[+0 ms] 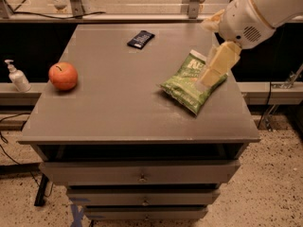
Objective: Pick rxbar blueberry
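The rxbar blueberry [140, 39] is a small dark flat bar lying near the far edge of the grey table top [118, 108], a little left of centre. My gripper [209, 79] hangs from the white arm at the right. It hovers over the right part of the green chip bag [185, 86] and covers some of it. The gripper is well to the right of the bar and nearer the camera, and it holds nothing that I can see.
A red apple [63, 75] sits near the table's left edge. A white pump bottle [16, 76] stands on a ledge to the left, off the table. Drawers [142, 176] sit under the top. A rail runs behind the table.
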Motion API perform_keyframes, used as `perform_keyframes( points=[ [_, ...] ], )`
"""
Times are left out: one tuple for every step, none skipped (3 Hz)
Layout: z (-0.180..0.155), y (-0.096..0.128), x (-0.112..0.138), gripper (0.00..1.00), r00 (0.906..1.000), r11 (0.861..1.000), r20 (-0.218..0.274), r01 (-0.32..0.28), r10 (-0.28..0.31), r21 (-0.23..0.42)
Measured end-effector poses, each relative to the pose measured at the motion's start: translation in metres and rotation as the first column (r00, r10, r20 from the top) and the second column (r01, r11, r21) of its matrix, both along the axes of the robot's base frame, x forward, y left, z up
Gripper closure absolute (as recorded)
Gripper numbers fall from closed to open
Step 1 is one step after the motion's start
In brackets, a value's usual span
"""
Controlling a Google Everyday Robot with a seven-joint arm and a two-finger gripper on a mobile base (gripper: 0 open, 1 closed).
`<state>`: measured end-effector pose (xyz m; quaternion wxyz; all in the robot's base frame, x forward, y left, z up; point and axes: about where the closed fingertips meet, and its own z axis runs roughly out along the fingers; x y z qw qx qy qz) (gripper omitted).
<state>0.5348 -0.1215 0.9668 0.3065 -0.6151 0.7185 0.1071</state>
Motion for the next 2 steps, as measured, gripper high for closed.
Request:
perform_keyframes(
  points=[
    [0.0021,0.0346,0.0373,0.00,1.0000,0.986,-0.002,0.008,-0.008,0.165],
    [0.0020,0.0347,0.0373,0.00,1.0000,0.986,-0.002,0.008,-0.007,0.165]
  ],
)
